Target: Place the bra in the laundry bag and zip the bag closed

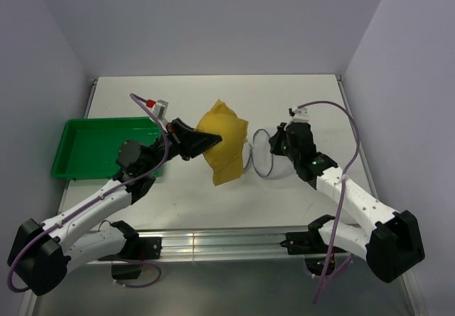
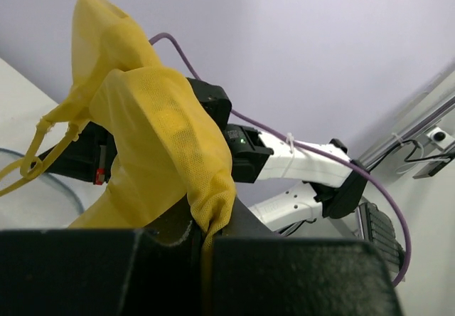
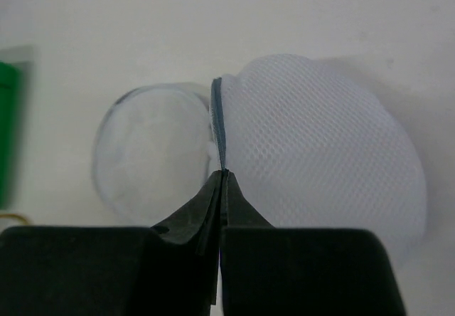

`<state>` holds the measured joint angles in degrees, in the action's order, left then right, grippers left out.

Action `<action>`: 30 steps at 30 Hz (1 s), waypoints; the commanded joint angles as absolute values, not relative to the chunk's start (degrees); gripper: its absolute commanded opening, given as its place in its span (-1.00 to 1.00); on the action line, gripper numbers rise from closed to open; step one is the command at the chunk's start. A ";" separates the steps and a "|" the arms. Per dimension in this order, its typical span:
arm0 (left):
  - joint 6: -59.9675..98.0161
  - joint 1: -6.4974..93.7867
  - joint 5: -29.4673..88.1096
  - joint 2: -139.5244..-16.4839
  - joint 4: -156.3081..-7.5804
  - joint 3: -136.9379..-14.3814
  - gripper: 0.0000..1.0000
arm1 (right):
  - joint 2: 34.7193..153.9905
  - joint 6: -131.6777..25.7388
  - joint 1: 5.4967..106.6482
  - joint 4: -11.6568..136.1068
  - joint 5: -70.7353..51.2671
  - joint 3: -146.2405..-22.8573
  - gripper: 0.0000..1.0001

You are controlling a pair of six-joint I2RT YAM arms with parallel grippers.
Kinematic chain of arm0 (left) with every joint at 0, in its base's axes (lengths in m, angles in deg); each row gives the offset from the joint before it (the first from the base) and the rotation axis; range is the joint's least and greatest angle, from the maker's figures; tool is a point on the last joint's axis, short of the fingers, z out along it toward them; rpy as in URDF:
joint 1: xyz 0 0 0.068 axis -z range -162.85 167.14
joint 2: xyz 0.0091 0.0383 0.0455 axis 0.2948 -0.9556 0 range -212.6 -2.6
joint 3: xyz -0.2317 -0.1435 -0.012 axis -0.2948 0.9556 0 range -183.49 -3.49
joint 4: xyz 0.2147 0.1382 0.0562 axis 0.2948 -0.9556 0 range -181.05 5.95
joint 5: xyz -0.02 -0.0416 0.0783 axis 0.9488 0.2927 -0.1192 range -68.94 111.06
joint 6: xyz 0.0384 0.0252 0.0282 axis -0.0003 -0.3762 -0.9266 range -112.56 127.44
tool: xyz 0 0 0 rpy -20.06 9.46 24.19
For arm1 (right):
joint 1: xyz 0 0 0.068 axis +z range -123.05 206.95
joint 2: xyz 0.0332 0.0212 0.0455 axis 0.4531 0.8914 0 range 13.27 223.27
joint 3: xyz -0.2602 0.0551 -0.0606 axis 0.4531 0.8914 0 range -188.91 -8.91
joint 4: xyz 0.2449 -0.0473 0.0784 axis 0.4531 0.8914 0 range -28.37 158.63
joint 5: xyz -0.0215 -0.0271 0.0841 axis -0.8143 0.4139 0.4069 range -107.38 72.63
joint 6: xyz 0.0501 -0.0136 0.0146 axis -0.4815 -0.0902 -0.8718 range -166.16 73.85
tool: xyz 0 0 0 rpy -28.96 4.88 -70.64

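The tabletop (image 1: 213, 202) carries a green tray (image 1: 89, 149) at its left side. The yellow bra (image 1: 224, 145) is held up over the middle, its straps dangling. The left fingers (image 2: 249, 227) are clamped on a fold of its fabric. Just right of it, the white mesh bag (image 3: 320, 159) is held up open. The right fingers (image 3: 249, 220) are pinched together on its blue zipper trim (image 3: 217, 120).

The bra (image 1: 224, 144) is seen in mustard yellow, with a fine mesh weave picked out up close. The laundry bag (image 3: 320, 159) is done in white see-through netting, edged with dark blue trim. The tray (image 1: 85, 145) is coloured bright green, the bench (image 1: 213, 92) off-white, the cable (image 1: 357, 145) purple.
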<state>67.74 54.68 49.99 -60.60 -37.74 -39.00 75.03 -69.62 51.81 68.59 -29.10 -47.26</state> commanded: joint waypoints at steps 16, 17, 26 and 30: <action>68.53 56.69 32.49 -59.10 -10.75 -27.05 -1.00 | 69.00 -105.65 55.33 24.90 -0.85 -32.82 -1.00; 68.18 57.31 32.05 -60.59 -9.62 -26.78 -1.00 | 68.65 -105.57 55.33 24.98 -1.20 -32.21 -1.00; 62.12 62.05 28.88 -67.45 -7.59 -27.13 -1.00 | 68.12 -105.48 55.25 24.63 -0.77 -30.27 -1.00; 62.55 63.72 28.53 -72.11 -5.31 -27.31 -1.00 | 67.86 -105.75 55.25 24.27 -0.41 -29.66 -1.00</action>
